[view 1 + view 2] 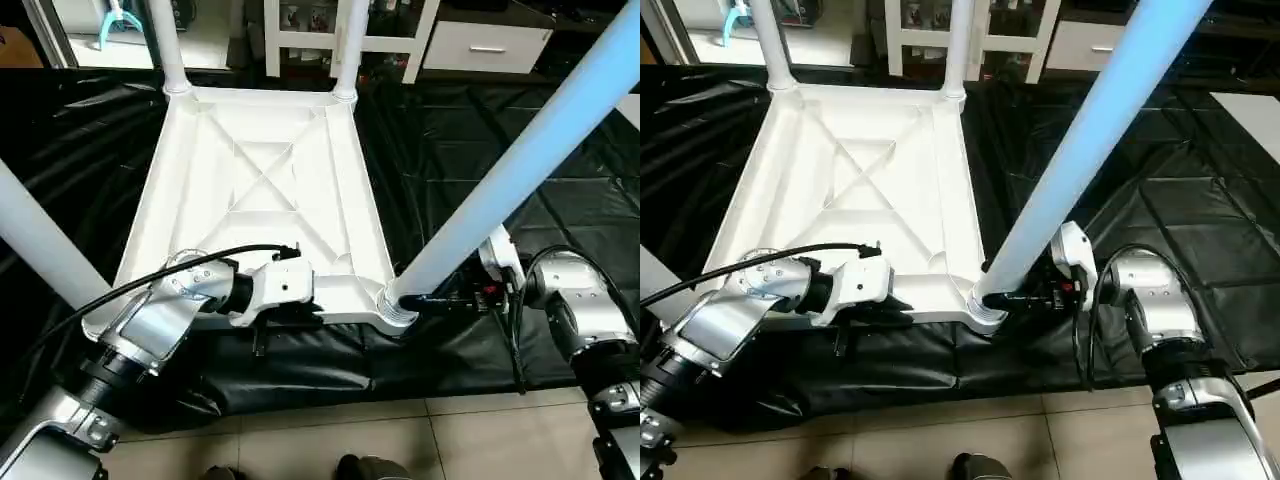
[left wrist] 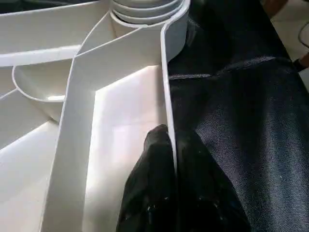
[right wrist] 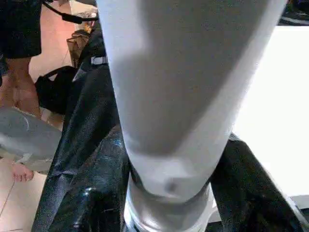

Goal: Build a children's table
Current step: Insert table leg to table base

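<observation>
The children's table lies upside down on a black sheet, its white ribbed top facing up. Two legs stand in the far corner sockets and a third leg rises from the near left corner. My left gripper is shut on the top's near rim, one black finger on each side of the wall. My right gripper is closed around the fourth leg just above the near right socket; its fingers flank the tube.
The black sheet covers the floor around the top, with tiles in front of it. A white glass-door cabinet and a drawer unit stand behind. A person's bare legs stand beside the sheet.
</observation>
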Available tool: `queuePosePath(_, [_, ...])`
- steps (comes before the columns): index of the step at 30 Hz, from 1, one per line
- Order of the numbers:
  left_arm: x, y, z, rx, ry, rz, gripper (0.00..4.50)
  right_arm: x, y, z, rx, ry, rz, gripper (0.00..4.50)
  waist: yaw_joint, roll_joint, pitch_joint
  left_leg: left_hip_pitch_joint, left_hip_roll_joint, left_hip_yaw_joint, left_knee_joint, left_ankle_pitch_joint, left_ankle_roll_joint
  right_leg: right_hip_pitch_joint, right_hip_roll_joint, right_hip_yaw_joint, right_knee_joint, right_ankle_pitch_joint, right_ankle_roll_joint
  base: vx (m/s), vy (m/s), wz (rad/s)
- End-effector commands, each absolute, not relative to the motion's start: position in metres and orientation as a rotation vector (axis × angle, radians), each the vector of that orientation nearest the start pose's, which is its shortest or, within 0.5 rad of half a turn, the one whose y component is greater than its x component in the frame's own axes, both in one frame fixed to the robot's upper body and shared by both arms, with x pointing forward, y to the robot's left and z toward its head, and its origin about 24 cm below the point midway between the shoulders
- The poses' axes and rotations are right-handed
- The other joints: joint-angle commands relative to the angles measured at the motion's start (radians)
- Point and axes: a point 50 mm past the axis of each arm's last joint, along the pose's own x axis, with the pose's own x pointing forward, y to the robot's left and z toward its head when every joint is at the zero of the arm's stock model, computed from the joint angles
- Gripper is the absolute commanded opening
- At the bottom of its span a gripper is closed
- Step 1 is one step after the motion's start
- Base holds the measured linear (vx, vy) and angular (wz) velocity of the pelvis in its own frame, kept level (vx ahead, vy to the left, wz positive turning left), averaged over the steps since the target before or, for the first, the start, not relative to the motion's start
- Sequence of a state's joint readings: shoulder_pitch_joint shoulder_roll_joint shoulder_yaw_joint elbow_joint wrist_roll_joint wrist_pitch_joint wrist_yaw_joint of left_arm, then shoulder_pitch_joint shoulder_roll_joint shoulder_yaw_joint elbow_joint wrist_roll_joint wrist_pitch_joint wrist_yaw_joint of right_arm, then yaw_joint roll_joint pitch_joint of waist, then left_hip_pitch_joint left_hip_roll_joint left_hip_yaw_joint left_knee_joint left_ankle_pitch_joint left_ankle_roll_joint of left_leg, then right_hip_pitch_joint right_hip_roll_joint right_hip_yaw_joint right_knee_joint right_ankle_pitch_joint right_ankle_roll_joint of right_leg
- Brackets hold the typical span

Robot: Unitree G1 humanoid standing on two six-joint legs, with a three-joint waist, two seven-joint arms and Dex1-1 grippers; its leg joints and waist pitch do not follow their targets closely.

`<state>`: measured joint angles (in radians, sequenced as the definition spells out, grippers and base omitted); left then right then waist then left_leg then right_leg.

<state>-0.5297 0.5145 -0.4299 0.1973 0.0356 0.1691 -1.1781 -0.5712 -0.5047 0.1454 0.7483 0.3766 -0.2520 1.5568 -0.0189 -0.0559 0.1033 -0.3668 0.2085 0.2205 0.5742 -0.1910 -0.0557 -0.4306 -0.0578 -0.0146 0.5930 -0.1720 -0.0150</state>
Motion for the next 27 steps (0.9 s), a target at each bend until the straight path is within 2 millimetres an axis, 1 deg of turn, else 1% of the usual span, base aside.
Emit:
queuePosePath(1, [0.2905,0.1176,0.0762,0.701,0.383,-1.456,0.0,0.2833,-0.2013,0.0288,-0.072,0.38,1.457,1.93,-0.01,0.014,-0.038,0.017,0.033,-0.017,-0.07,-0.293,0.043,0.032,-0.05,0.034,-0.081,-0.274,-0.247,0.0,0.0,0.0])
queuePosePath(3, [0.2905,0.1178,0.0763,0.7,0.384,-1.456,0.0,0.2839,-0.2028,0.027,-0.072,0.391,1.434,1.93,-0.01,0.015,-0.037,0.017,0.034,-0.018,-0.072,-0.309,0.035,0.03,-0.052,0.034,-0.083,-0.302,-0.238,0.0,0.0,0.0])
queuePosePath(7, [0.2904,0.1181,0.0762,0.701,0.386,-1.457,0.0,0.2826,-0.2056,0.0239,-0.089,0.415,1.42,1.93,-0.011,0.015,-0.036,0.02,0.034,-0.02,-0.073,-0.338,0.025,0.026,-0.052,0.034,-0.089,-0.342,-0.223,0.0,0.0,0.0])
queuePosePath(12, [0.2904,0.1179,0.0761,0.703,0.386,-1.458,0.0,0.2821,-0.2053,0.0236,-0.094,0.421,1.418,1.93,-0.012,0.015,-0.036,0.019,0.034,-0.02,-0.073,-0.342,0.023,0.025,-0.052,0.035,-0.09,-0.343,-0.218,0.0,0.0,0.0])
queuePosePath(14, [0.2904,0.1178,0.0763,0.703,0.384,-1.458,0.0,0.2833,-0.2043,0.0245,-0.075,0.411,1.397,1.93,-0.012,0.014,-0.035,0.018,0.034,-0.02,-0.074,-0.341,0.022,0.025,-0.051,0.035,-0.089,-0.336,-0.219,0.0,0.0,0.0])
queuePosePath(17, [0.2905,0.1178,0.0765,0.703,0.382,-1.456,0.0,0.2857,-0.2049,0.0263,-0.043,0.384,1.357,1.93,-0.012,0.016,-0.036,0.019,0.034,-0.02,-0.075,-0.345,0.019,0.025,-0.051,0.034,-0.09,-0.336,-0.218,0.0,0.0,0.0])
queuePosePath(18, [0.2904,0.1181,0.0764,0.703,0.383,-1.455,0.0,0.2866,-0.2056,0.0269,-0.028,0.372,1.335,1.93,-0.012,0.015,-0.036,0.019,0.034,-0.02,-0.075,-0.349,0.018,0.024,-0.051,0.035,-0.09,-0.339,-0.217,0.0,0.0,0.0])
queuePosePath(20, [0.2901,0.1186,0.076,0.704,0.385,-1.454,0.0,0.2861,-0.2079,0.0264,-0.025,0.366,1.316,1.93,-0.012,0.016,-0.035,0.02,0.035,-0.021,-0.076,-0.359,0.015,0.023,-0.052,0.035,-0.092,-0.356,-0.213,0.0,0.0,0.0])
queuePosePath(23, [0.2898,0.1184,0.0758,0.704,0.385,-1.455,0.0,0.2833,-0.2091,0.0246,-0.039,0.375,1.327,1.93,-0.012,0.017,-0.035,0.021,0.035,-0.021,-0.076,-0.366,0.011,0.021,-0.052,0.035,-0.093,-0.367,-0.208,0.0,0.0,0.0])
queuePosePath(27, [0.29,0.1169,0.0753,0.705,0.383,-1.458,0.0,0.2803,-0.2083,0.0245,-0.06,0.367,1.347,1.93,-0.012,0.016,-0.037,0.02,0.035,-0.021,-0.076,-0.359,0.012,0.023,-0.052,0.035,-0.092,-0.351,-0.209,0.0,0.0,0.0])
